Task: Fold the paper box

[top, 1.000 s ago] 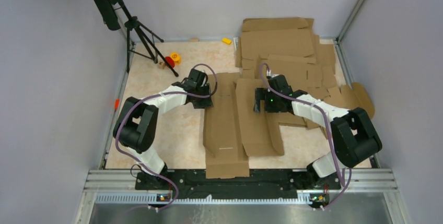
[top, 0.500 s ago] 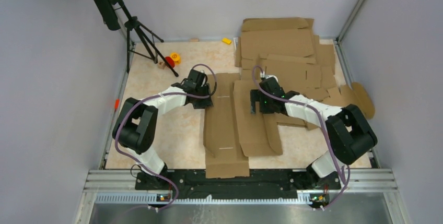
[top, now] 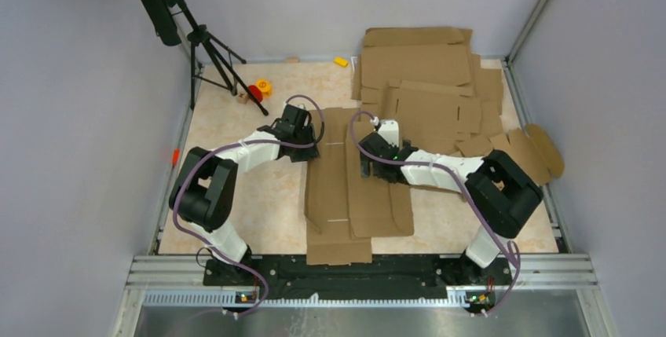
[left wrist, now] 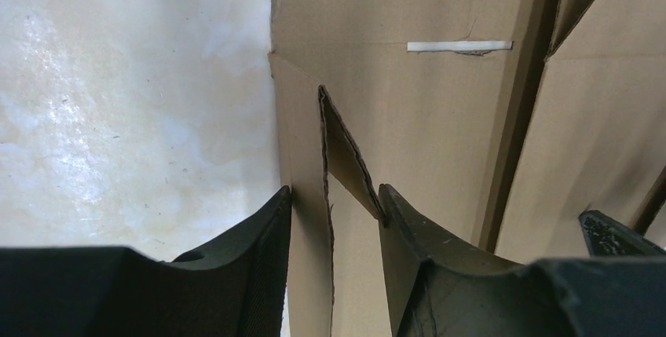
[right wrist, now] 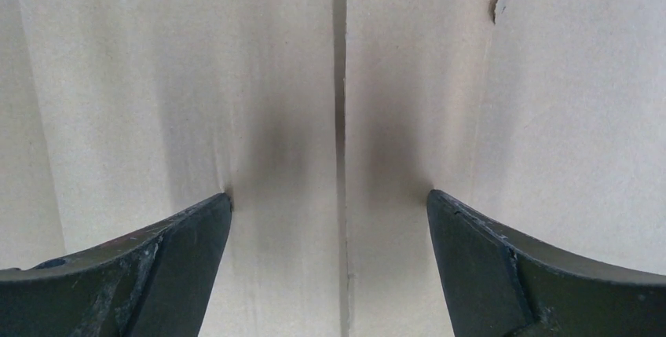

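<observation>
The paper box (top: 345, 195) lies as a long brown cardboard blank in the middle of the table, its right panel lapped over the left one. My left gripper (top: 308, 151) is at its far left edge. In the left wrist view the left gripper (left wrist: 334, 195) is part open around a raised side flap (left wrist: 339, 144) of the box, and both fingers touch cardboard. My right gripper (top: 367, 166) is open, its fingertips pressed down on the box's right panel. In the right wrist view the right gripper (right wrist: 330, 195) straddles a crease line (right wrist: 339, 101).
A pile of other cardboard blanks (top: 424, 78) fills the back right, with a rounded flap (top: 543, 148) at the right wall. A black tripod (top: 208, 46) stands at the back left. Small red and yellow toys (top: 259, 88) and a yellow block (top: 341, 61) lie on the beige table.
My right gripper has moved left and pushed the box's right panel with it, further over the left panel. The left arm has stayed put.
</observation>
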Controlling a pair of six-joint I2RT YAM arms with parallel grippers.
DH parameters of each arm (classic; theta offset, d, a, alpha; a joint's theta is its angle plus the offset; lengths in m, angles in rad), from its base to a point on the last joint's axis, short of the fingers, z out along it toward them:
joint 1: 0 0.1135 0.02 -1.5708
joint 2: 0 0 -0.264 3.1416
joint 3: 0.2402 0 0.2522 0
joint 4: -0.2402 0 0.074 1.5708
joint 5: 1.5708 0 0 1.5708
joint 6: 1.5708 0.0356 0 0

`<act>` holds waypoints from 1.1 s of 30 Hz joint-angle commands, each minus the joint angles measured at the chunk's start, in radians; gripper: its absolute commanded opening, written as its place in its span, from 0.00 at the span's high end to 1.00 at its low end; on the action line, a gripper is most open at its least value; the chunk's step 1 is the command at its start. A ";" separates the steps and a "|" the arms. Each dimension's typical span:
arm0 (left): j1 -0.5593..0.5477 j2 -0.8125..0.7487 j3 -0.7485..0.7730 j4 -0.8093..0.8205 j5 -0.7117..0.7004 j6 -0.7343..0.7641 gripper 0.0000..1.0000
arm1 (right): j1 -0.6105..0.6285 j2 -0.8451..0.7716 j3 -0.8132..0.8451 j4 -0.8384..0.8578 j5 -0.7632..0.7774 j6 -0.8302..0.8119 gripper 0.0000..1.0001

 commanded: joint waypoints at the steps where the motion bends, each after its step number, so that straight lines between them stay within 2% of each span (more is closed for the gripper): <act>1: -0.033 0.006 -0.018 0.082 0.161 -0.073 0.55 | 0.124 0.147 -0.023 0.077 -0.081 0.217 0.02; 7: -0.033 0.001 -0.029 0.085 0.161 -0.074 0.55 | 0.142 0.224 0.002 0.045 -0.057 0.227 0.02; 11: -0.033 -0.012 -0.035 0.070 0.147 -0.060 0.56 | 0.140 0.136 0.000 0.033 -0.070 0.197 0.01; 15: -0.032 -0.049 -0.021 0.014 0.090 -0.025 0.59 | 0.110 -0.011 -0.014 0.027 -0.147 0.152 0.01; 22: -0.022 -0.130 0.001 -0.054 0.000 0.023 0.85 | -0.056 -0.306 -0.136 0.076 -0.384 0.067 0.01; 27: -0.021 -0.195 -0.009 -0.042 -0.029 0.032 0.99 | -0.196 -0.448 -0.206 0.083 -0.527 -0.001 0.01; 33: -0.024 -0.250 -0.005 -0.043 -0.092 0.075 1.00 | -0.250 -0.508 -0.152 0.004 -0.590 -0.142 0.02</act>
